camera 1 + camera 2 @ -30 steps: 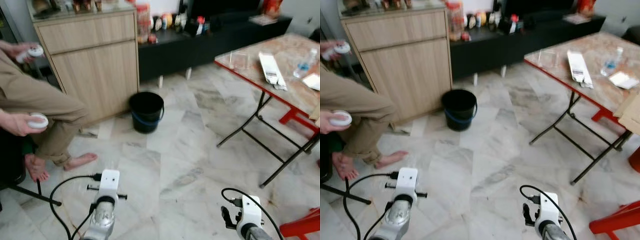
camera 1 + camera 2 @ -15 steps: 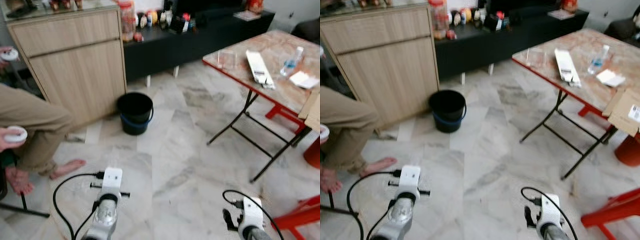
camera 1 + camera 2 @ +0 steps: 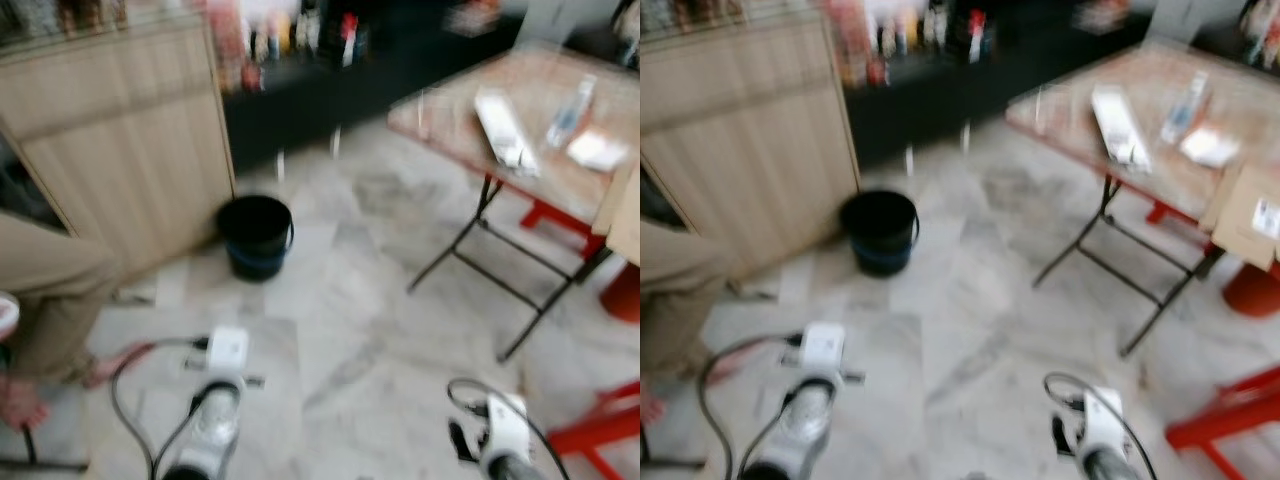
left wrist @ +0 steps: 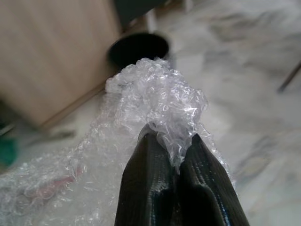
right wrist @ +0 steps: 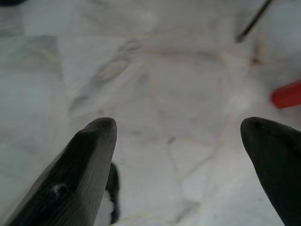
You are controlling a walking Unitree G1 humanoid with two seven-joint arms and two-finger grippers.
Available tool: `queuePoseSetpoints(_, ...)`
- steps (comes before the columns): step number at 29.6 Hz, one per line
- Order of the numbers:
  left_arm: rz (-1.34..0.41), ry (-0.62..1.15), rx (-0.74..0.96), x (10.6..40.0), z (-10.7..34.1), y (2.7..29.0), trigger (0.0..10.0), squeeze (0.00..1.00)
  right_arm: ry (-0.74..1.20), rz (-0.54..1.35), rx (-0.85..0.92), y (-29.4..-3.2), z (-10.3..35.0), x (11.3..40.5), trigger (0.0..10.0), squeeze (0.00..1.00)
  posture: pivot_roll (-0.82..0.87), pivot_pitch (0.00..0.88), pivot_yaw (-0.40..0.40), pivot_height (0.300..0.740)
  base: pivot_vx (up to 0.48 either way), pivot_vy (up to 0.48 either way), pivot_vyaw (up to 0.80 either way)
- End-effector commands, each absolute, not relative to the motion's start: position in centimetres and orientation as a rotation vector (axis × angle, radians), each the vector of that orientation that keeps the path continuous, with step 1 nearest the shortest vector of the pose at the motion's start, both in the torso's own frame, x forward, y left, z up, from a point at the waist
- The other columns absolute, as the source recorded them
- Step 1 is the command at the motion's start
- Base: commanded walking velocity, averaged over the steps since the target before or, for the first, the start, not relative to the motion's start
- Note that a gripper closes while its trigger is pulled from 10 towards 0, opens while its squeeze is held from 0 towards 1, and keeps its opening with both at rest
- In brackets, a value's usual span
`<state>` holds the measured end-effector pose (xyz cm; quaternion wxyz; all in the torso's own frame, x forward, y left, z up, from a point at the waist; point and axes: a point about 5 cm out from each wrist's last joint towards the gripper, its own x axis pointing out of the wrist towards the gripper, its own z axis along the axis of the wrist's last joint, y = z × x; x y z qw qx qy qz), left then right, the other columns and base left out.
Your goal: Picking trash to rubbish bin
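Observation:
A black bin (image 3: pixel 256 232) stands on the marble floor in front of a wooden cabinet, ahead and slightly left of me; the left wrist view shows the bin (image 4: pixel 138 47) beyond my fingers. My left gripper (image 4: pixel 173 141) is shut on a crumpled wad of clear bubble wrap (image 4: pixel 155 99), which bulges over the fingertips and trails back. My left arm (image 3: pixel 215 420) is held low in front, well short of the bin. My right gripper (image 5: pixel 178 127) is open over bare floor with nothing between its fingers.
A wooden cabinet (image 3: pixel 120 150) and a black low console (image 3: pixel 350 80) line the far wall. A red-edged folding table (image 3: pixel 540 110) with packets and a bottle stands to the right. A red stool (image 3: pixel 590 430) is at the near right. A seated person's leg (image 3: pixel 50 300) is at the left.
The whole picture has shifted and blurred as the camera moves; the bin now sits a little further left in view. Both arms have moved too.

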<state>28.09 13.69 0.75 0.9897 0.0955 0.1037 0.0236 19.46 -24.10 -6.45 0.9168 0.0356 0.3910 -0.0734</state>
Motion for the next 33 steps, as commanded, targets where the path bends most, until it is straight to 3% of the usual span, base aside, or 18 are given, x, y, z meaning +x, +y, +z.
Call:
queuePoseSetpoints(1, 0.075, 0.236, 0.206, 27.53, 0.18, 14.76, 10.0, 0.00, 0.789, -0.150, 0.082, -23.90, -6.28, 19.85, 10.0, 0.00, -0.09, 0.112, -0.082, 0.740, 0.337, 0.000, 0.00)
queuePoseSetpoints(25, 0.055, 0.237, 0.202, 27.66, 0.20, 14.11, 10.0, 0.00, 0.799, -0.131, 0.032, -23.96, -6.29, 19.81, 10.0, 0.00, -0.09, 0.080, -0.074, 0.740, 0.338, 0.000, 0.00)
queuePoseSetpoints(29, 0.051, 0.233, 0.202, 27.76, 0.30, 14.00, 10.0, 0.00, 0.799, -0.142, 0.038, -24.15, -6.33, 19.62, 10.0, 0.00, -0.09, 0.076, -0.076, 0.740, 0.343, 0.000, 0.80)
queuePoseSetpoints(33, 0.051, 0.231, 0.201, 27.77, 0.32, 13.97, 10.0, 0.00, 0.796, -0.165, 0.067, -24.24, -6.37, 19.51, 10.0, 0.00, -0.09, 0.076, -0.076, 0.740, 0.349, 0.000, 0.00)
